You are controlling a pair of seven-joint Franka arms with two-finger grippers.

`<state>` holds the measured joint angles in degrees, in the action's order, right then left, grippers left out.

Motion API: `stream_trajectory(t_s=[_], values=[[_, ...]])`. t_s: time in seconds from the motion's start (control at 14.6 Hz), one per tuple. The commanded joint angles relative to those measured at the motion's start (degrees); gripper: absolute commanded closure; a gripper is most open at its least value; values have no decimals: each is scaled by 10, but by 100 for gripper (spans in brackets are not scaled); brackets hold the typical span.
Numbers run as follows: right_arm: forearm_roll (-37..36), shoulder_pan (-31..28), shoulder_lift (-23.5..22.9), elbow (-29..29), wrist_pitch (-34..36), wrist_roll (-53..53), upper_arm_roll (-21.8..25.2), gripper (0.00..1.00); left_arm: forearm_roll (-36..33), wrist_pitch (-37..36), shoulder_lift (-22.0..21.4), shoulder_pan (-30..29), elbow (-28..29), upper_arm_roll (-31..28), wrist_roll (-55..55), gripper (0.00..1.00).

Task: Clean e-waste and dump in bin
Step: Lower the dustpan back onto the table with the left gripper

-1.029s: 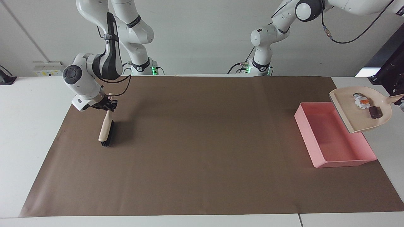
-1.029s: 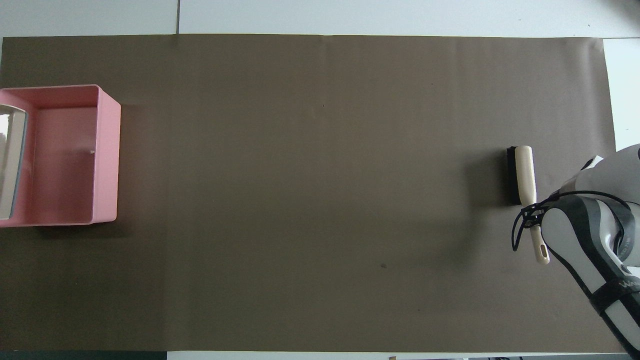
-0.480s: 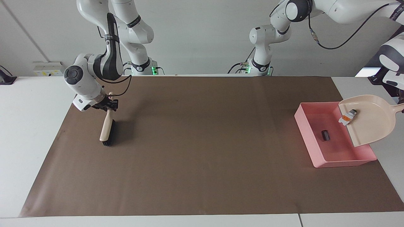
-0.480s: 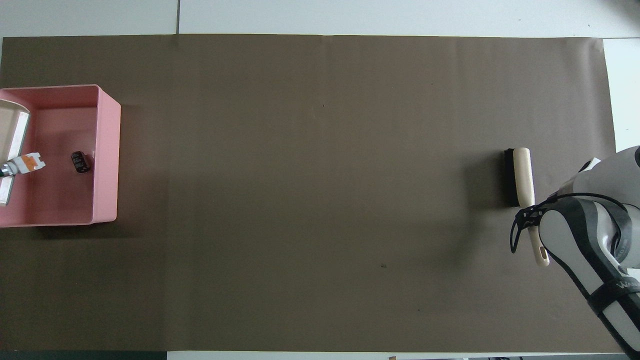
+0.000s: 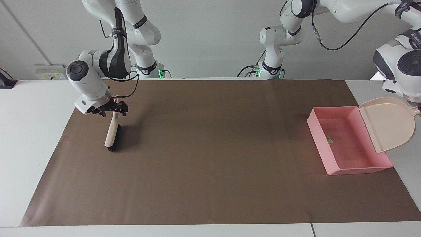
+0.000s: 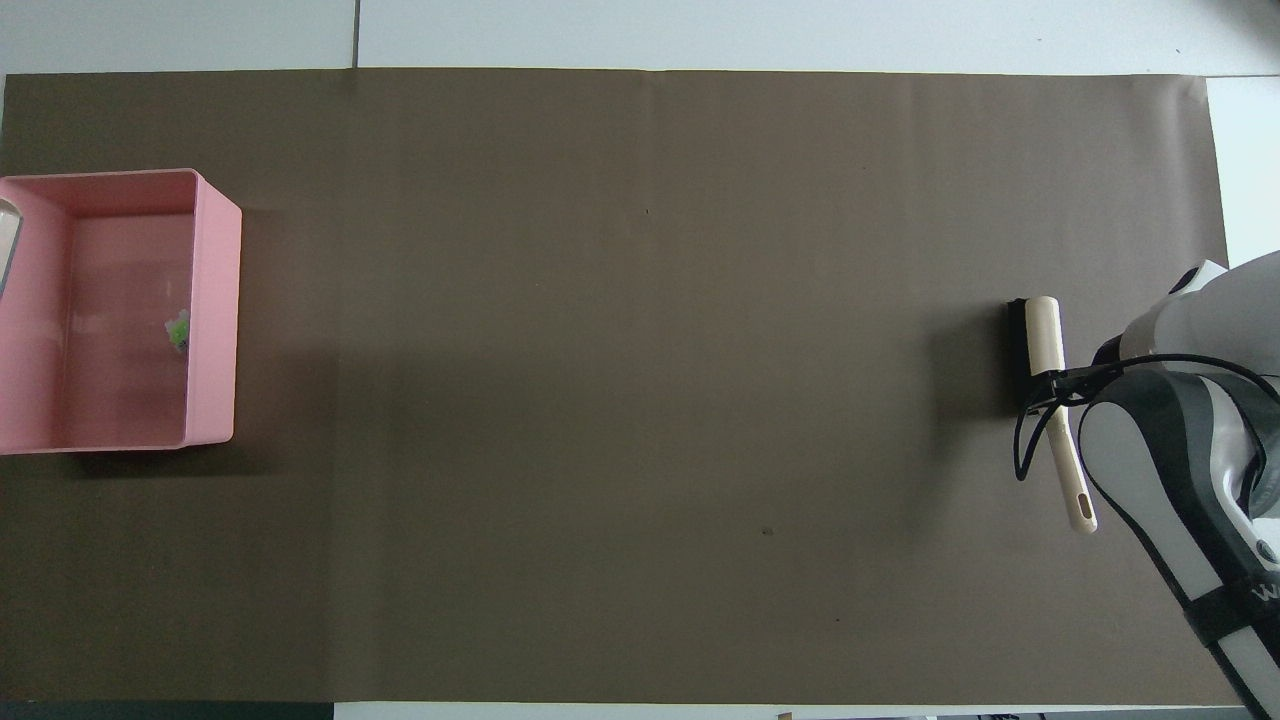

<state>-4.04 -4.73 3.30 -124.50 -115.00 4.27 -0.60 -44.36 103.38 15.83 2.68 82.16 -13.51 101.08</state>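
1. The shallow rectangular pink plastic bin (image 5: 316,131) (image 6: 214,300) sits on the brown paper sheet (image 5: 210,154) at the left arm's end of the white table (image 5: 29,115).
2. The e-waste (image 5: 329,140) (image 6: 178,330) lies inside the bin, on its floor close to the long wall that faces the middle of the table. It shows only as a small pale, blurred speck, and I cannot tell its pieces apart.
3. The beige plastic dustpan (image 5: 388,123) with its handle is up in the air, steeply tilted. Its flat front lip runs along the bin's outer long rim, and its scoop faces the bin.
4. The left gripper (image 5: 413,102) is at the very edge of the facing view, where the dustpan's handle ends. Its fingers are partly open, clamped on that handle.
5. The hand brush (image 5: 111,135) (image 6: 1040,340) with a cream handle and black bristles is at the right arm's end of the table, well apart from the bin. Its bristle head rests on the paper, and its handle points back toward the robots.
6. The right gripper (image 5: 111,108) (image 6: 1050,385) is over the brush's handle, near the head. Its fingers stand apart, and I cannot tell whether either one touches the handle.
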Motion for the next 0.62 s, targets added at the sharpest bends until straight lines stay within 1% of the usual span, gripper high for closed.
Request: stream_trajectory(t_s=[0.0,0.21,0.34,0.41,0.55], values=[[3,21,1,63,30,-59,-5,1,-15,-26,-38,23,12,-11,-12,100],[3,23,3,146,70,-67,-5,1,-27,-36,-67,36,13,-8,-20,100],[3,23,-1,217,125,-68,-5,1,-20,-49,-85,37,17,-4,-20,100],[3,22,-2,256,159,-69,-5,1,-10,-54,-91,42,24,0,-19,100],[7,18,-5,314,221,-83,-5,1,49,-63,-105,43,42,1,-16,100]])
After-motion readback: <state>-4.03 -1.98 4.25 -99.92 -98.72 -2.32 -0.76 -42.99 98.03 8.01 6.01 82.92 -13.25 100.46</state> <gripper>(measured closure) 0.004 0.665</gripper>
